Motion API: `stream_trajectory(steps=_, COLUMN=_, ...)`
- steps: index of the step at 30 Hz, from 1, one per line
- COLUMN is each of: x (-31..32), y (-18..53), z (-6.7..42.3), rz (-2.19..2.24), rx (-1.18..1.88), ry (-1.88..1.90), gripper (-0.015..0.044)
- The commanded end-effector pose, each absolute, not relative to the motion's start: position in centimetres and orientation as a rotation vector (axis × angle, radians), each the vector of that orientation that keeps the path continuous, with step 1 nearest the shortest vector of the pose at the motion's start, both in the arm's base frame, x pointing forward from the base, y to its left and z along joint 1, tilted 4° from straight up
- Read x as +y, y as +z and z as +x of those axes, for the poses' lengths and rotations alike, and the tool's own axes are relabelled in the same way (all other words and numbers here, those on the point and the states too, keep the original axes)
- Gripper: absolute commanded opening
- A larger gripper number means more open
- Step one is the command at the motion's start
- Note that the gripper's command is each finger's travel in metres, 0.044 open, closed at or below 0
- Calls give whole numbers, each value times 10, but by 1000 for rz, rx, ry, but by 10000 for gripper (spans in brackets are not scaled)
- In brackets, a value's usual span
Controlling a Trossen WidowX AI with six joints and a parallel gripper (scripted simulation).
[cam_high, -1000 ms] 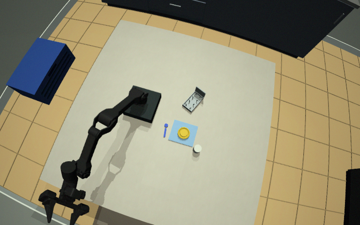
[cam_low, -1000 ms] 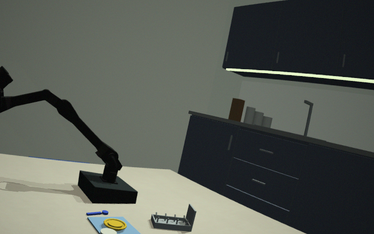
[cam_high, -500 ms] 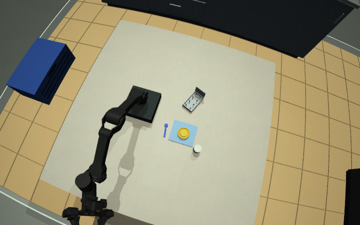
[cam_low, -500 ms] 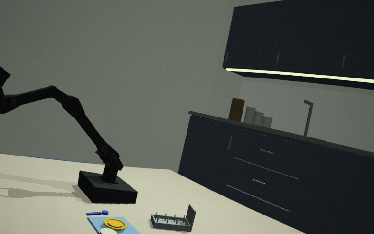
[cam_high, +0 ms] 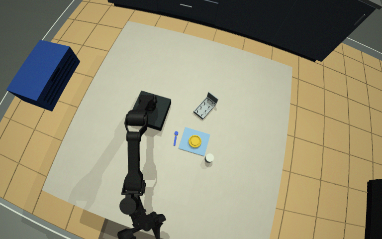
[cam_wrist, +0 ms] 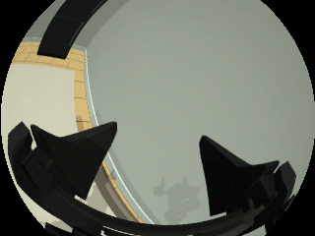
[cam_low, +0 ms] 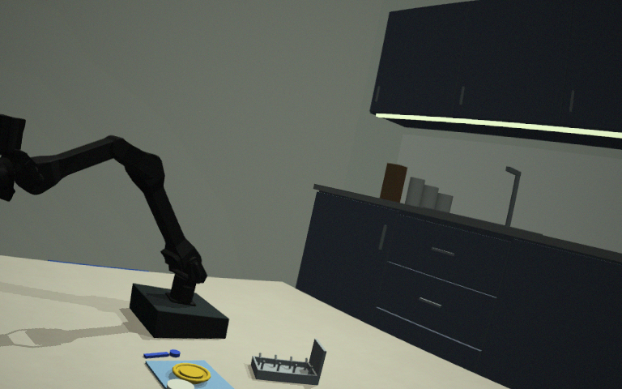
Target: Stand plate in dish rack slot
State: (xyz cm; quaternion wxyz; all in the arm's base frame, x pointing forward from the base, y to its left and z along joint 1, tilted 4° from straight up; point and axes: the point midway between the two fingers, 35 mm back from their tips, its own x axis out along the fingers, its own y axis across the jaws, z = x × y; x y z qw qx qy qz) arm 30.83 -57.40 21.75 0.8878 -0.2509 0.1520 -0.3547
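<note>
A yellow plate (cam_high: 194,141) (cam_low: 191,372) lies flat on a light blue mat (cam_high: 185,132) (cam_low: 213,377). The grey dish rack (cam_high: 198,114) (cam_low: 285,377) stands on the table behind the mat in the top view, with short pegs in its tray and a tall panel at one end; its slots hold nothing. My gripper (cam_wrist: 158,134) is open and empty in the wrist view, with its fingers wide apart. It is high up, beyond the table's near edge in the top view, far from plate and rack. In the exterior view the fingers are cut off at the left.
A blue spoon (cam_high: 175,139) (cam_low: 160,354) lies left of the mat. A white cup (cam_high: 209,157) (cam_low: 180,384) stands at the mat's near right corner. The arm's dark base block (cam_high: 164,112) (cam_low: 190,327) is left of the rack. Dark cabinets (cam_high: 253,19) stand beyond the table.
</note>
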Motion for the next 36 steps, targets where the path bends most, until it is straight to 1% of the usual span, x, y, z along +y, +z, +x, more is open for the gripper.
stream_trajectory(steps=1, x=-547, y=199, z=336, rz=-443, rx=376, ry=-674, gripper=400)
stream_trajectory(steps=11, x=-451, y=149, z=398, rz=-261, rx=571, ry=-475, gripper=400)
stream_trajectory(steps=19, x=-355, y=112, z=425, rz=-146, rx=756, ry=-306, gripper=400)
stream_trajectory(steps=27, x=-256, y=81, z=423, rz=-72, rx=964, ry=-144, gripper=400)
stream_trajectory(steps=36, x=-153, y=57, z=390, rz=-43, rx=1220, ry=23, gripper=400)
